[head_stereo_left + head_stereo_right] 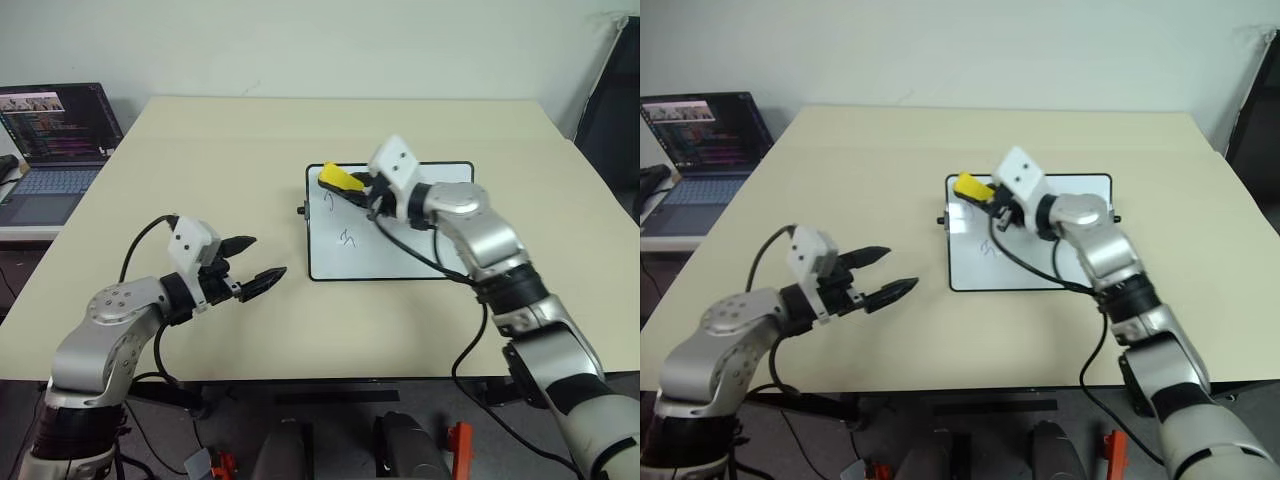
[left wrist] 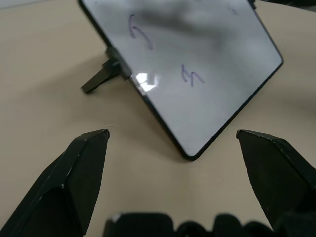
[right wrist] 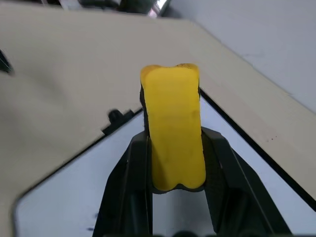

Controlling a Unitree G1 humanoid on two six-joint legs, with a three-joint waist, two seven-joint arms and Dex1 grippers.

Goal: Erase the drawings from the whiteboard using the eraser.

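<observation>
Leftmost, a laptop (image 1: 55, 150) sits off the worktop's (image 1: 200, 150) far left corner; the left tool (image 1: 256, 263) hovers over the worktop's near left part, jaws wide apart and empty, seemingly parked clear of the work. Toward the middle lies the whiteboard (image 1: 400, 250), its drawings (image 1: 347, 238) near its left edge; the right tool (image 1: 362, 190) is clamped on the eraser (image 1: 339, 179) above the board's far left corner, likely poised to wipe.

Spread left claw (image 2: 173, 143) faces whiteboard (image 2: 207, 98) bearing several drawings (image 2: 191, 76)
</observation>
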